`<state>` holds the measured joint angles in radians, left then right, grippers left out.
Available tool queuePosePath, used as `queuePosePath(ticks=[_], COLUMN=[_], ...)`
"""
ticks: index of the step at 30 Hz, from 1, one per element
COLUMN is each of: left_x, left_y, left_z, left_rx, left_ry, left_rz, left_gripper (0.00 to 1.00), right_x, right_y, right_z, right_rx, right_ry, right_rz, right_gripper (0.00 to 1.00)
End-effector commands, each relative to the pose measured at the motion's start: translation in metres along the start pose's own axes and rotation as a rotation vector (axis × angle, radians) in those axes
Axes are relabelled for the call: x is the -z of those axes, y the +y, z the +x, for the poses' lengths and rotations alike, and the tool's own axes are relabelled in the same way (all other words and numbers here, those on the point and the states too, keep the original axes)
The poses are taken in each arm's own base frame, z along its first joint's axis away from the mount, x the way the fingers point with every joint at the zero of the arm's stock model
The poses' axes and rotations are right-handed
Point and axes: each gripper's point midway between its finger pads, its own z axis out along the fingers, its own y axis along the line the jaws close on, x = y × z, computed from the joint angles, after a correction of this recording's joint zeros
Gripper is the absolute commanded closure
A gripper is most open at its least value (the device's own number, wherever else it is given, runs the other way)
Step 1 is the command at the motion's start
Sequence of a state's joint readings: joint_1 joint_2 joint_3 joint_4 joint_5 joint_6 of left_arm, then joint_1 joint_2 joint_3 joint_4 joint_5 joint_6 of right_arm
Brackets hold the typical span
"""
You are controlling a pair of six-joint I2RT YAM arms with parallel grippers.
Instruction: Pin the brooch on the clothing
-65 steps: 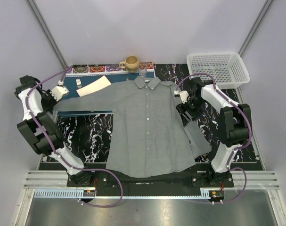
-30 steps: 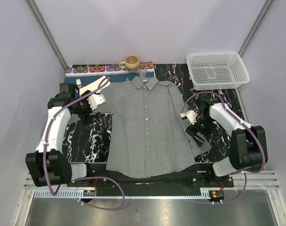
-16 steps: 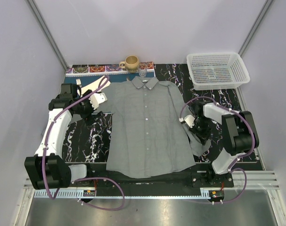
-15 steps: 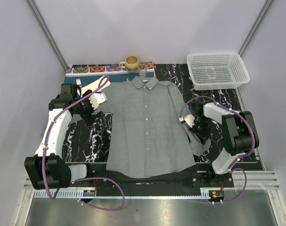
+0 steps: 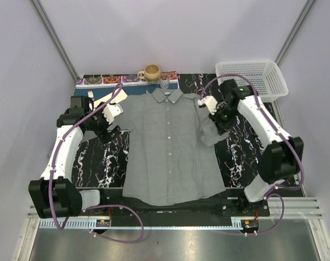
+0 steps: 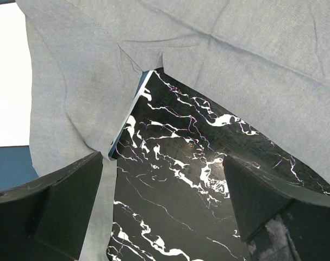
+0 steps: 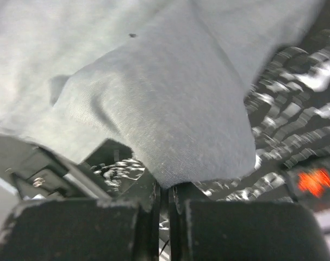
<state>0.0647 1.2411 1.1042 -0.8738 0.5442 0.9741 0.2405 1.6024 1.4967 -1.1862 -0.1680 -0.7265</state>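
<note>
Here, right fingers pinched shut on a sleeve of the grey button-up collared shirt, left fingers spread wide, empty, above the black marbled surface.

Black tabletop veined with white, enclosed by plain pale walls. At the far right corner stands a white mesh basket. Along the far edge lies a dark blue placemat with a patterned border. On it stand a tan mug, handle to the left, and just beside it a small clear glass. A fork and a cream napkin lie at the placemat's left end.
</note>
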Motion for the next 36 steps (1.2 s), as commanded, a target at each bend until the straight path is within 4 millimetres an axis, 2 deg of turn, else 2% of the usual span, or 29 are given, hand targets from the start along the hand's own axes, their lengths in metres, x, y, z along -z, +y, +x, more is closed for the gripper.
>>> queuePosePath(ticks=[1, 2, 3, 6, 7, 9, 10, 11, 13, 15, 17, 18, 19, 20, 21, 23, 24, 26, 28, 31, 34, 35, 36], left_x=[0.007, 0.008, 0.008, 0.007, 0.007, 0.006, 0.006, 0.006, 0.005, 0.007, 0.011, 0.013, 0.016, 0.017, 0.017, 0.017, 0.015, 0.014, 0.012, 0.011, 0.011, 0.012, 0.012], left_y=[0.012, 0.011, 0.010, 0.007, 0.005, 0.003, 0.004, 0.003, 0.006, 0.010, 0.020, 0.024, 0.029, 0.034, 0.034, 0.036, 0.033, 0.032, 0.030, 0.029, 0.027, 0.027, 0.026], left_z=[-0.028, -0.028, -0.027, -0.028, -0.028, -0.028, -0.029, -0.030, -0.031, -0.034, -0.033, -0.034, -0.032, -0.032, -0.031, -0.028, -0.027, -0.027, -0.026, -0.026, -0.028, -0.028, -0.029], left_rx=[-0.007, -0.004, 0.009, 0.043, 0.054, 0.085, 0.097, 0.134, 0.174, 0.241, 0.339, 0.370, 0.406, 0.436, 0.448, 0.465, 0.470, 0.490, 0.508, 0.532, 0.548, 0.556, 0.556], left_ry=[-0.084, -0.083, -0.083, -0.092, -0.093, -0.095, -0.100, -0.101, -0.109, -0.128, -0.165, -0.181, -0.201, -0.216, -0.221, -0.224, -0.225, -0.236, -0.243, -0.253, -0.265, -0.269, -0.270], left_rz=[-0.033, -0.035, -0.033, -0.025, -0.018, -0.012, -0.012, -0.006, -0.005, -0.010, -0.017, -0.021, -0.027, -0.039, -0.039, -0.049, -0.044, -0.048, -0.045, -0.052, -0.050, -0.051, -0.050], left_gripper=[0.01, 0.01, 0.01, 0.01, 0.01, 0.01, 0.01, 0.01, 0.01, 0.01, 0.01, 0.01, 0.01, 0.01, 0.01, 0.01, 0.01, 0.01, 0.01, 0.01, 0.01, 0.01, 0.01], right_x=[-0.010, -0.009, -0.007, -0.005, -0.005, -0.011, -0.013, -0.024, -0.031, -0.044, -0.043, -0.046, -0.046, -0.036, -0.041, -0.032, -0.037, -0.032, -0.043, -0.058, -0.076, -0.089, -0.091], right_y=[0.076, 0.086, 0.106, 0.133, 0.148, 0.156, 0.158, 0.159, 0.152, 0.132, 0.111, 0.106, 0.104, 0.103, 0.103, 0.113, 0.118, 0.126, 0.138, 0.148, 0.148, 0.150, 0.152], right_z=[-0.018, -0.025, -0.036, -0.056, -0.063, -0.079, -0.084, -0.087, -0.099, -0.106, -0.108, -0.112, -0.112, -0.115, -0.114, -0.117, -0.115, -0.119, -0.123, -0.133, -0.141, -0.140, -0.146], right_rx=[0.046, 0.074, 0.118, 0.221, 0.254, 0.255, 0.217, 0.183, 0.117, 0.053, 0.004, 0.009, 0.009, 0.015, 0.016, 0.006, -0.001, -0.028, -0.031, -0.035, -0.061, -0.070, -0.084], right_ry=[0.016, 0.002, -0.024, -0.065, -0.072, -0.091, -0.080, -0.051, -0.041, -0.057, -0.082, -0.112, -0.128, -0.172, -0.193, -0.238, -0.250, -0.303, -0.345, -0.361, -0.352, -0.326, -0.318], right_rz=[-0.384, -0.422, -0.478, -0.527, -0.549, -0.574, -0.592, -0.627, -0.609, -0.555, -0.475, -0.441, -0.418, -0.387, -0.382, -0.396, -0.406, -0.412, -0.408, -0.371, -0.380, -0.401, -0.420], right_gripper=[1.00, 1.00, 1.00, 1.00, 0.97, 0.89, 0.80, 0.69, 0.44, 0.37, 0.27, 0.25, 0.16, 0.13, 0.11, 0.09, 0.08, 0.08, 0.00, 0.00, 0.00, 0.00, 0.00])
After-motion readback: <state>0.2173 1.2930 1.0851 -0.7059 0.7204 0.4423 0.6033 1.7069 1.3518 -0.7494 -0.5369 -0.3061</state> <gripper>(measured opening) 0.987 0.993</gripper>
